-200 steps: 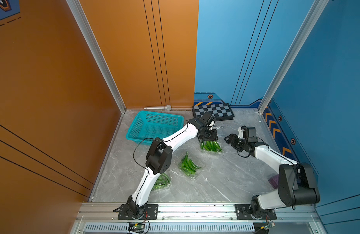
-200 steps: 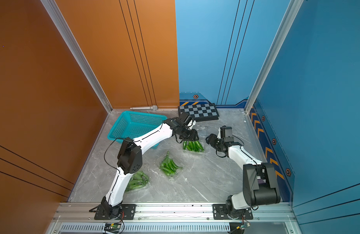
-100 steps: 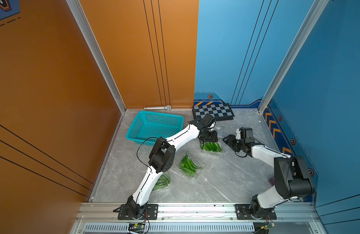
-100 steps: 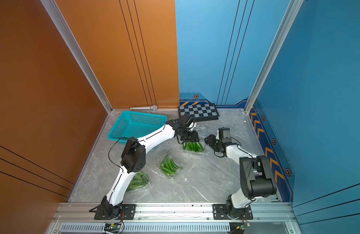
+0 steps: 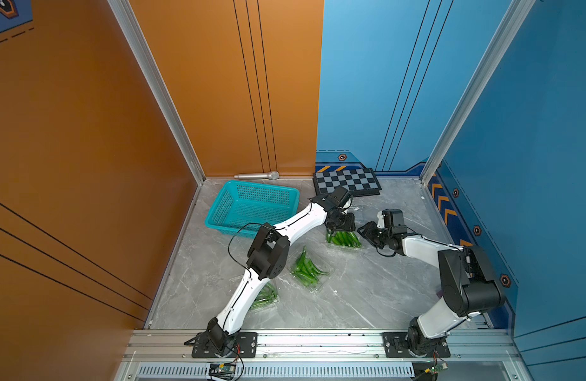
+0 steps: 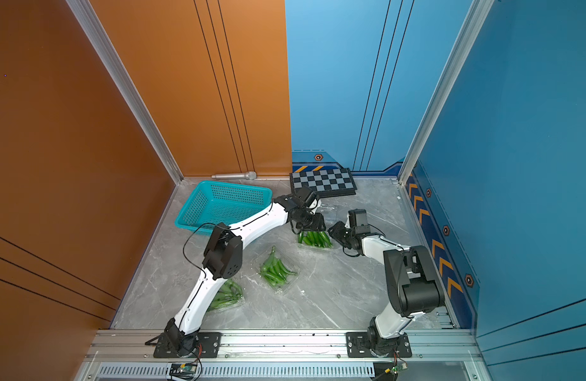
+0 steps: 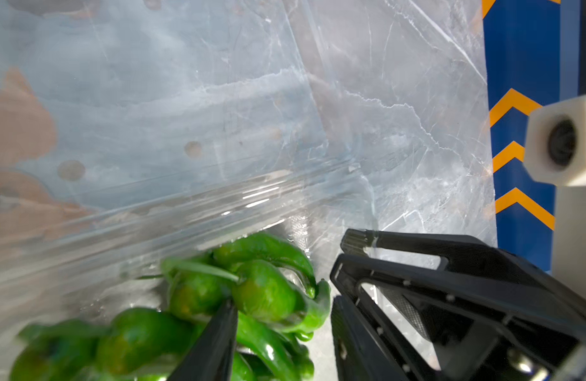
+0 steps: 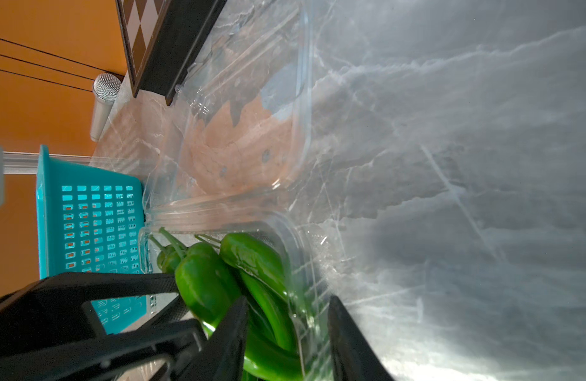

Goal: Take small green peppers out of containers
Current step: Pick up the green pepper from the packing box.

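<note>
The near clear box point(image 5: 277, 301) and the middle box point(image 5: 318, 287) are full of small green peppers point(image 5: 266, 294). The far open box point(image 5: 359, 246) is full too. The right end effector point(image 8: 286, 301) is spread over its wall. I cannot tell the left end effector's point(image 5: 342, 226) grip. The teal basket point(image 5: 215, 214) is empty.

Nearest container point(image 5: 275, 305) at lower centre half hidden beneath left arm point(image 5: 248, 293) in both top views, left gripper point(image 5: 341, 227) fingertips too small to separate, peppers point(image 7: 219, 313) cropped by left wrist view's edge, lid point(image 7: 153, 198) blurred
</note>
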Motion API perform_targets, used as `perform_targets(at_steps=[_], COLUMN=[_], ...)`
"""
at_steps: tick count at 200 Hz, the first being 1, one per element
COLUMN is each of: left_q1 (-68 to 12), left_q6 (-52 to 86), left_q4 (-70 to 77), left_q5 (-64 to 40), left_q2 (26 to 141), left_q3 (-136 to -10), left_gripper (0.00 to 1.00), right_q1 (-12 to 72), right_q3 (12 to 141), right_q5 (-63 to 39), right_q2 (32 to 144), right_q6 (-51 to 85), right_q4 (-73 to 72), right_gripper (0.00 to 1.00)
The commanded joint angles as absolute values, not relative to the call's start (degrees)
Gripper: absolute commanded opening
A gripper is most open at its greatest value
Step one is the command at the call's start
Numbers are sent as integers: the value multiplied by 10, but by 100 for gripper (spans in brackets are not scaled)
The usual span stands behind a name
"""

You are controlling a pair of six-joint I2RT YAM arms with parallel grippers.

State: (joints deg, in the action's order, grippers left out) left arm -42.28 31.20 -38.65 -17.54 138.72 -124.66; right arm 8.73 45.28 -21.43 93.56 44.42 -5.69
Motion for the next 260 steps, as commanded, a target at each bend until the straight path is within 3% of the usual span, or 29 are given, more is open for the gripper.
perform_targets(at_steps=[1,111,203,260], left_q1=[-418,-423,-425,-422], left_q6=[315,328,333,325], left_q4=[-396,-397,-397,-397], left_q5=[-177,-149,-136,-135], left_q2=[1398,1406,1412,1392], left_q3=[-1259,-1258,-1270,-1244], left_gripper=[50,49,24,2], right_q1=[94,112,120,120], right_q3=[451,450,451,452], right_q5=[-212,-223,-224,-221], right_q2=[944,953,950,943], right_q6=[448,445,432,424], right_q4=[-73,-88,-80,-64], right_gripper=[39,29,28,30])
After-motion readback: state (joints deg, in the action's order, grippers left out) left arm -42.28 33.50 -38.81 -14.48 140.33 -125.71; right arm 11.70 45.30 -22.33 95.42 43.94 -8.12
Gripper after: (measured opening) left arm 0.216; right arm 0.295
